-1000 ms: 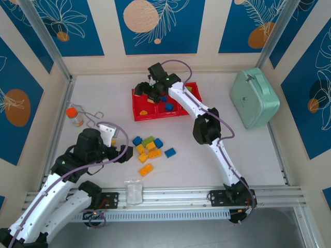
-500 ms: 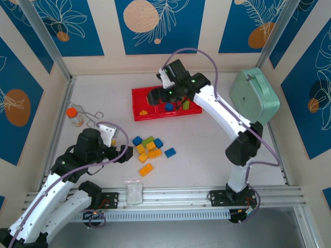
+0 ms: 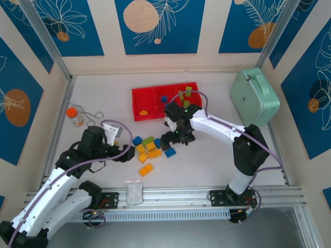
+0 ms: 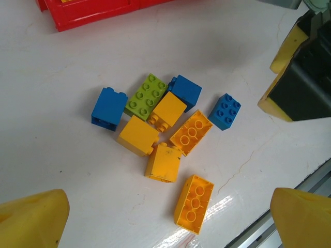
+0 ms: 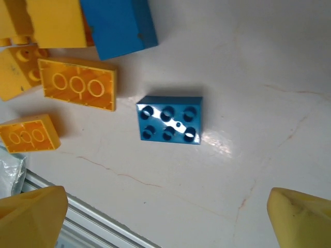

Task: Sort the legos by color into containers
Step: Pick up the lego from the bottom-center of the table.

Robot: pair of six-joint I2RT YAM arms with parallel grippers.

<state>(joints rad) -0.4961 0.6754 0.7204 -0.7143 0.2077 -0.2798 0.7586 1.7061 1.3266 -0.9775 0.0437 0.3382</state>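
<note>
- My right gripper (image 3: 167,140) hangs low over the white table (image 3: 217,155). Its yellow-tipped fingers (image 5: 32,217) are spread wide and grip nothing.
- A small blue studded plastic brick (image 5: 169,119) lies studs up between those fingers, a little ahead of the tips and touching neither.
- Just beyond it, toward one finger's side, lie two flat orange-yellow bricks (image 5: 77,85) and a larger blue block (image 5: 116,26).
- My left gripper (image 4: 168,219) also has its fingers wide apart and empty.
- Ahead of its tips sits the loose pile of legos (image 4: 165,111): orange-yellow ones bunched together, one lime green brick (image 4: 146,96) and blue ones at the edges.
- One orange-yellow brick (image 4: 194,204) lies nearest, just ahead of my left fingertips.
- The bright red three-compartment plastic tray (image 3: 138,98) lies beyond the pile, well apart from my left fingers. It holds orange-yellow, blue and green bricks in separate bins.
</note>
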